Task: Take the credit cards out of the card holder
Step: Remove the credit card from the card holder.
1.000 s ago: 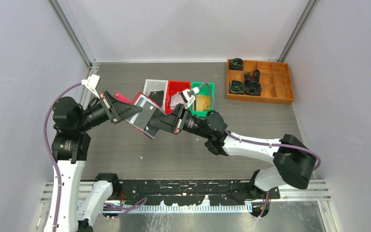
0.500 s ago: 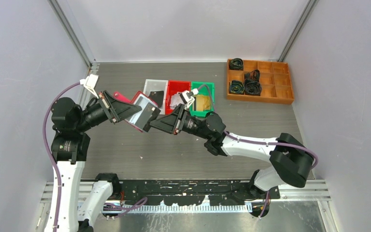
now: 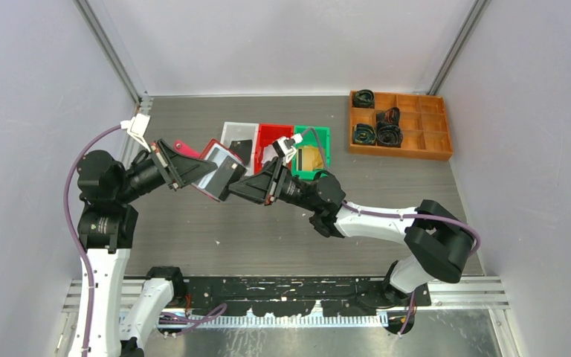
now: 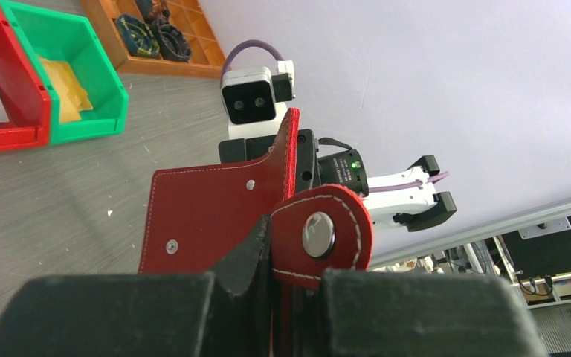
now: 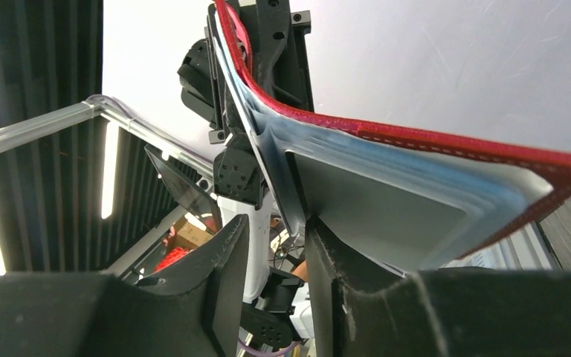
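Left of centre above the counter (image 3: 282,238), the left tool (image 3: 195,172) is clenched on the open red card holder (image 4: 208,216), held tilted in the air. The right tool (image 3: 238,187) meets a dark credit card (image 3: 228,175) at its edge; its grip cannot be told. Three bins (image 3: 275,126) sit beyond.

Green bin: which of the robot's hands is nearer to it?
Right. The right hand is at the open card holder, a short way left of the green bin and toward the robot. The left hand, gripping the holder, is farther left.
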Available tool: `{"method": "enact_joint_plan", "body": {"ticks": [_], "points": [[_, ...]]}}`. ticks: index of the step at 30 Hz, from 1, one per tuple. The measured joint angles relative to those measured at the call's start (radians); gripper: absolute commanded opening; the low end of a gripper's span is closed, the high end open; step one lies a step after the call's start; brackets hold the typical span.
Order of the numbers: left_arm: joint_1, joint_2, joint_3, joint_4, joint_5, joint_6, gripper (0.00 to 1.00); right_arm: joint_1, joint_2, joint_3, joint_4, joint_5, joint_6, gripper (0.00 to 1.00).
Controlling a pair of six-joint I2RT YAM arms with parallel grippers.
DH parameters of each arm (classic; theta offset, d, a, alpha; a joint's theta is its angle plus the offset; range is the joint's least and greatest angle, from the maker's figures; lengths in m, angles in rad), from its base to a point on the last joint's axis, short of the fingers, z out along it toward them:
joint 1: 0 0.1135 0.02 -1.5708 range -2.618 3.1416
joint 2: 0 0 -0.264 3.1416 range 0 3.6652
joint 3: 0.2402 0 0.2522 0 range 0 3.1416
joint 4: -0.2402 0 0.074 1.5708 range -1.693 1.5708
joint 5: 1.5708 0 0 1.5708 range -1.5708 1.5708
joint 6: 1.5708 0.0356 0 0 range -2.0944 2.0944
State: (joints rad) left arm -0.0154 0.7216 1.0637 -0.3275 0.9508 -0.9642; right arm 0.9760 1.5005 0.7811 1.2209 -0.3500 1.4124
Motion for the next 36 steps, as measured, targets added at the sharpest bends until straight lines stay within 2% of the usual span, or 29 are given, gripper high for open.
{"method": "enact_joint_plan", "body": {"ticks": [4,6,10,13,19,28,32,36], "points": [[0.000,0.000,0.000,-0.006,0.000,0.007,0.00,-0.002,0.000,0.001,0.010,-0.013,0.002,0.41],[0.000,0.000,0.002,-0.008,0.000,0.012,0.00,-0.002,0.000,0.003,0.014,-0.018,0.003,0.37],[0.000,0.000,0.018,-0.028,0.001,0.036,0.00,-0.002,0.000,0.018,0.016,-0.019,0.005,0.14],[0.000,-0.002,0.028,-0.035,0.003,0.049,0.00,-0.003,0.000,0.023,0.015,-0.023,0.005,0.01],[0.000,-0.002,0.034,-0.052,0.002,0.066,0.00,-0.007,-0.005,0.008,0.024,-0.029,0.005,0.01],[0.000,0.012,0.078,-0.098,-0.005,0.132,0.00,-0.074,-0.135,-0.194,0.003,-0.035,-0.005,0.01],[0.000,0.016,0.124,-0.113,-0.004,0.169,0.00,-0.197,-0.221,-0.256,-0.113,-0.082,-0.022,0.01],[0.000,0.011,0.151,-0.131,0.009,0.204,0.00,-0.348,-0.317,-0.243,-0.336,-0.131,-0.103,0.01]]}}
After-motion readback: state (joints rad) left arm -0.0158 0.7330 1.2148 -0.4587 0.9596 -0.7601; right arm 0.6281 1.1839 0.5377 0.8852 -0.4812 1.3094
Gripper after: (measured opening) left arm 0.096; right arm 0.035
